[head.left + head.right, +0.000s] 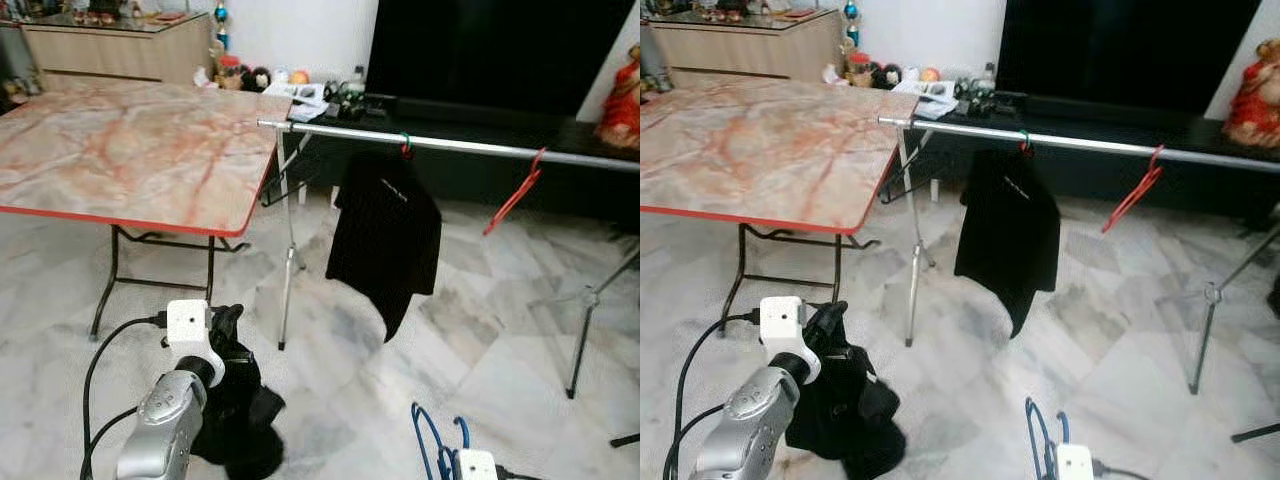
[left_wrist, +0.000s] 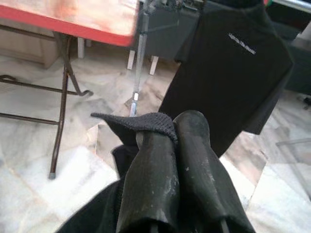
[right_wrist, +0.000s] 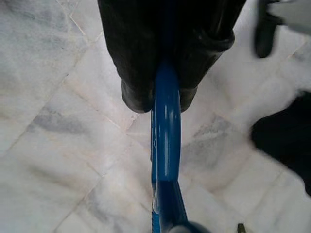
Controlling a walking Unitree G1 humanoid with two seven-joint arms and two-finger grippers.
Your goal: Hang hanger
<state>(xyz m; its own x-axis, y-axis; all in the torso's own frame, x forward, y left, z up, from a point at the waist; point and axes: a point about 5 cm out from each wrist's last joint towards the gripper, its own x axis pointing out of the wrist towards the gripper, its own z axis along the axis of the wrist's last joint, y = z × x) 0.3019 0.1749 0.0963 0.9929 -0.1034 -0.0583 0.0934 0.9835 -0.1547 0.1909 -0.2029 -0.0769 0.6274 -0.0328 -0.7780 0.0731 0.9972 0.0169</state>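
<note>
Marble-tiled floor below, right gripper clamped on blue hanger, left gripper pinching black garment, both low and well short of silver rail running crosswise ahead and above.

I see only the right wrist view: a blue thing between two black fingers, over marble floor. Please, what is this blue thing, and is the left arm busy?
Observer: It is a blue hanger, clamped in the right gripper, low before the robot. The left gripper is shut on a black garment.
Operator: Is there a place to hang it?
Observer: Yes, a silver rail on tripod stands runs across ahead, beside a marble-top table.
Operator: Is the rail already in use?
Observer: A black shirt hangs from it on a green hook, and a red hanger hangs bare further to the right.
</note>
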